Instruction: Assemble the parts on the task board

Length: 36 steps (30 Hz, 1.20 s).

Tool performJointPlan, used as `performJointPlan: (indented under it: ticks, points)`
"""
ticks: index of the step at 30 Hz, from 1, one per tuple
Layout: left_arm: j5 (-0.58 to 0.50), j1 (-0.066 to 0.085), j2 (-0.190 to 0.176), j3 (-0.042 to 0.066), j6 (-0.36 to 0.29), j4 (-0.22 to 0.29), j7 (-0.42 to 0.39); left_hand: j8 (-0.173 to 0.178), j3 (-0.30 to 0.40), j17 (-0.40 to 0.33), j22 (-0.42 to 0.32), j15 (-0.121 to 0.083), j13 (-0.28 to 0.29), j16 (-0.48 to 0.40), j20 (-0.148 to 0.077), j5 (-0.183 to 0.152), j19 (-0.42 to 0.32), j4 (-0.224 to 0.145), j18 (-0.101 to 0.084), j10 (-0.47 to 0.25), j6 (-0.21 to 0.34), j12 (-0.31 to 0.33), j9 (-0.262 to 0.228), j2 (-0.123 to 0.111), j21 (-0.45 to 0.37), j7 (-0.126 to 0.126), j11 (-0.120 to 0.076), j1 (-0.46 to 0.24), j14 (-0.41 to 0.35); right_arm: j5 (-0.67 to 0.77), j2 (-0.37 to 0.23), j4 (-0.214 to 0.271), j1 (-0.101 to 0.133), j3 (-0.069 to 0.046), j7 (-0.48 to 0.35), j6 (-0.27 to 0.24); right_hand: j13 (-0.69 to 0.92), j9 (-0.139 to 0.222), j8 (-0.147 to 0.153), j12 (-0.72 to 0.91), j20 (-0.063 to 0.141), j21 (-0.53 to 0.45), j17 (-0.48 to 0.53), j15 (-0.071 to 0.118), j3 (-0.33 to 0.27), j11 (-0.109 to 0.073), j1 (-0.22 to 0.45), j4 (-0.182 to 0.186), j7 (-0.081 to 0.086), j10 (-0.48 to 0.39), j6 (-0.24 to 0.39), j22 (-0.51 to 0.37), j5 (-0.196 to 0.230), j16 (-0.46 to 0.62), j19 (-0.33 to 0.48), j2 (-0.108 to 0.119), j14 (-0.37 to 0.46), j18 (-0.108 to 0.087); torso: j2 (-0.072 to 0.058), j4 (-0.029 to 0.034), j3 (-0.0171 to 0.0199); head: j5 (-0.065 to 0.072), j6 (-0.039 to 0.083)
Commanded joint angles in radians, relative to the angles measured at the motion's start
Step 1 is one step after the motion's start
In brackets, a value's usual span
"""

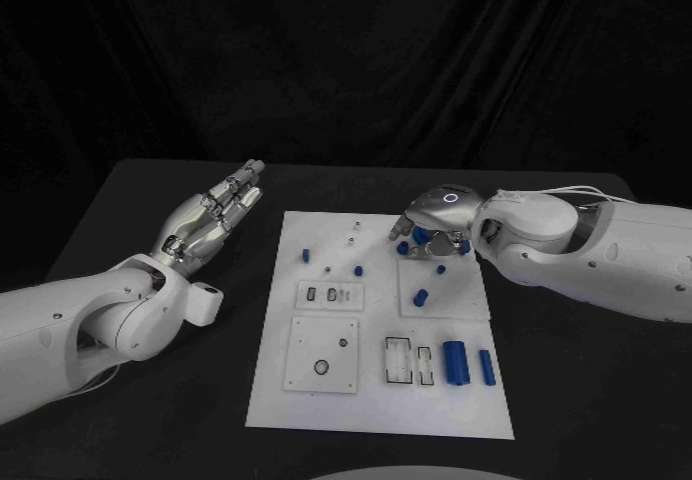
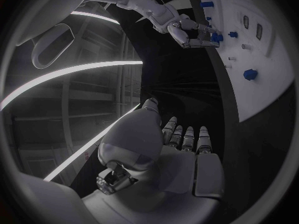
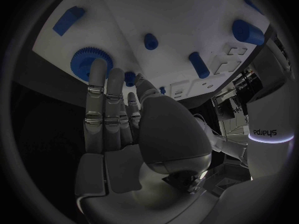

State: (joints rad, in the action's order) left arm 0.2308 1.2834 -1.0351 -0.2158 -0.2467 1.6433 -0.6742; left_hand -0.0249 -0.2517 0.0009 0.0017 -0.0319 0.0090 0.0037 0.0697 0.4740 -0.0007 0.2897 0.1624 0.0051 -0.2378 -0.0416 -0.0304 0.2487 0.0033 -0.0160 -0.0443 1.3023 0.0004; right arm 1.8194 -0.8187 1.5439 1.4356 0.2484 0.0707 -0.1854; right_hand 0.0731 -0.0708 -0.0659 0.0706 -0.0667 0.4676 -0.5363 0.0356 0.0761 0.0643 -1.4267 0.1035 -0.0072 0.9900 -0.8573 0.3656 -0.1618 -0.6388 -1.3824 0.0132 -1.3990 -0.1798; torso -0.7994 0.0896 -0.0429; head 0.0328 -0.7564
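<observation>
The white task board lies mid-table with several blue parts on it. My right hand hovers over the board's far right corner. Two of its fingertips hover over the rim of a blue gear, also seen under the hand. A small blue piece sits between the thumb and the fingers; I cannot tell whether anything is gripped. My left hand is raised left of the board, fingers straight and together, holding nothing. The left wrist view shows the right hand at the board's corner.
On the board lie a blue peg, a small one, an oval piece and two longer bars at the near right. Recessed slots sit in the board's near half. Black table surrounds it.
</observation>
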Motion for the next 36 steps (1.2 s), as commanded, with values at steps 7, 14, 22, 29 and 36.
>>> performJointPlan:
  ticks: [7,14,22,29,36]
  points:
    - [0.005,0.004,0.004,0.001,0.023,-0.009,-0.040,-0.007,0.009,-0.001,-0.002,-0.007,0.001,-0.004,0.008,0.016,0.001,0.001,0.017,0.001,-0.009,0.000,-0.001,0.000,-0.003,-0.001,0.007,0.017,0.000,0.010,0.011,-0.020,-0.010,-0.001,0.008,-0.009,-0.004,-0.007,-0.012,-0.005,-0.003,0.031,-0.003,-0.002,0.020,-0.001,-0.016,0.007,0.004,0.011,-0.061,0.039,0.005,-0.011,0.035,-0.004,0.016,0.003,0.000,0.0005,-0.0003,-0.002,-0.008]
    - [0.005,0.004,0.006,0.001,0.032,-0.015,-0.038,-0.007,0.012,-0.001,-0.002,-0.005,0.001,-0.004,0.011,0.022,0.001,0.001,0.017,0.001,-0.010,0.001,-0.001,0.000,-0.003,-0.001,0.008,0.021,0.000,0.010,0.019,-0.032,-0.016,-0.001,-0.001,-0.015,-0.003,-0.023,-0.024,-0.001,-0.003,0.059,-0.004,0.001,0.039,-0.006,-0.031,0.011,0.013,0.036,-0.129,0.078,0.010,-0.018,0.061,-0.002,0.021,0.002,-0.001,0.0005,-0.0005,-0.003,-0.010]
    - [0.005,0.004,0.010,0.001,0.040,-0.023,-0.036,-0.007,0.014,-0.001,-0.002,-0.002,0.000,-0.004,0.017,0.028,0.001,0.001,0.018,0.001,-0.013,0.001,-0.001,0.002,-0.003,0.001,0.009,0.027,0.000,0.010,0.024,-0.038,-0.021,-0.001,-0.022,-0.036,-0.003,-0.048,-0.034,0.010,0.002,0.083,-0.001,0.007,0.074,-0.024,-0.059,0.019,0.027,0.115,-0.196,0.119,0.032,-0.015,0.092,-0.002,0.030,0.000,-0.001,0.0012,-0.0008,-0.007,-0.013]
    - [0.005,0.004,0.014,0.001,0.047,-0.033,-0.034,-0.009,0.017,-0.001,-0.002,0.005,0.000,-0.004,0.026,0.034,0.001,0.001,0.018,0.001,-0.024,0.001,-0.003,0.003,-0.003,0.006,0.012,0.033,0.000,0.010,0.029,-0.049,-0.026,-0.001,-0.036,-0.047,-0.005,-0.072,-0.041,0.004,0.007,0.102,0.004,0.015,0.100,-0.041,-0.081,0.023,0.050,0.170,-0.247,0.153,0.065,-0.011,0.112,-0.003,0.027,0.000,-0.001,0.0003,-0.0007,-0.008,-0.017]
    - [0.005,0.004,0.018,0.001,0.052,-0.042,-0.032,-0.011,0.020,-0.001,-0.002,0.010,0.001,-0.004,0.033,0.041,0.001,0.001,0.018,0.001,-0.035,0.001,-0.004,0.005,-0.003,0.012,0.016,0.038,0.000,0.000,0.030,-0.052,-0.030,-0.001,-0.055,-0.076,-0.004,-0.110,-0.065,0.014,0.012,0.131,0.008,0.017,0.120,-0.044,-0.118,-0.003,0.076,0.270,-0.318,0.196,0.082,-0.009,0.119,-0.012,0.003,0.001,-0.002,0.0009,-0.0001,-0.014,-0.020]
